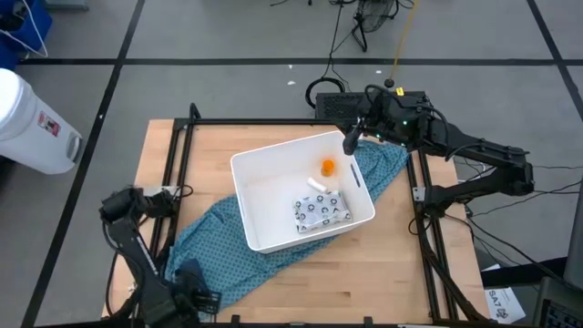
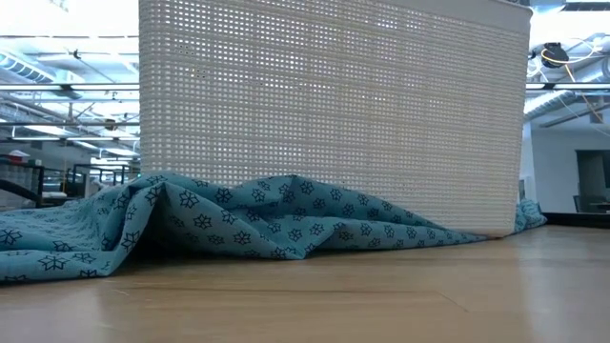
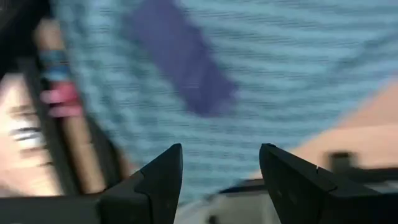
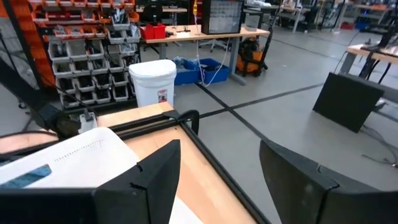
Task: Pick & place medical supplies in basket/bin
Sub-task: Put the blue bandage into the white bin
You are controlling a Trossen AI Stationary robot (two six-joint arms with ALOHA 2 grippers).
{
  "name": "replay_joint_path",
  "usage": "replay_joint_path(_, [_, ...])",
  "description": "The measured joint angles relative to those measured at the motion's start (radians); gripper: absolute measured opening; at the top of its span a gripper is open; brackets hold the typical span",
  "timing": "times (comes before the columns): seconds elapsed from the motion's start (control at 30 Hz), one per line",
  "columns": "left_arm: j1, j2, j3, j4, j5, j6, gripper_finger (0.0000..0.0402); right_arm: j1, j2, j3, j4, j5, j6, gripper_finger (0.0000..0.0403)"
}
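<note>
The white tub (image 1: pixel 250 196) stands on the teal patterned cloth (image 1: pixel 214 241) at the table's middle; its mesh wall fills the low view (image 2: pixel 334 114). Inside lie the orange bottle (image 1: pixel 328 166), the tiny white tube (image 1: pixel 316 185) and the blister pack (image 1: pixel 322 210). My left gripper (image 1: pixel 189 278) is open over the cloth's near left end. In its wrist view the dark blue object (image 3: pixel 180 59) lies on the cloth (image 3: pixel 298 74), beyond the open fingers (image 3: pixel 221 180). My right gripper (image 1: pixel 351 141) is open and empty above the tub's far right rim, its fingers spread in its wrist view (image 4: pixel 217 180).
A white cylindrical container with a red label (image 1: pixel 32 114) stands on the floor beyond the table's far left corner; it also shows in the right wrist view (image 4: pixel 152 81). Black frame rails (image 1: pixel 173 182) run along the table's left, right and far edges.
</note>
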Motion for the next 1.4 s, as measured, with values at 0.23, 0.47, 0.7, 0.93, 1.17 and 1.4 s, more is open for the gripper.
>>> replay_joint_path(0.23, [-0.003,0.001,0.002,-0.031,0.012,-0.068,0.0218,0.000,0.004,0.000,0.024,0.001,0.027,0.0210])
replay_joint_path(0.47, [0.017,0.007,-0.055,0.073,0.023,-0.161,0.0218,0.000,0.007,0.000,0.115,0.002,0.047,0.0210])
replay_joint_path(0.7, [0.098,0.007,-0.091,0.113,-0.055,-0.168,0.0218,0.000,0.008,0.000,0.119,0.002,0.047,0.0210])
replay_joint_path(0.93, [0.108,-0.001,-0.217,0.174,-0.014,-0.198,0.0218,0.000,0.008,0.000,0.115,0.000,0.047,0.0210])
replay_joint_path(1.17, [0.121,-0.010,-0.323,0.351,-0.036,-0.213,0.0218,0.000,0.008,0.000,0.112,-0.001,0.054,0.0210])
replay_joint_path(1.4, [0.113,-0.012,-0.355,0.364,-0.023,-0.206,0.0218,0.000,0.008,0.000,0.111,-0.030,0.080,0.0210])
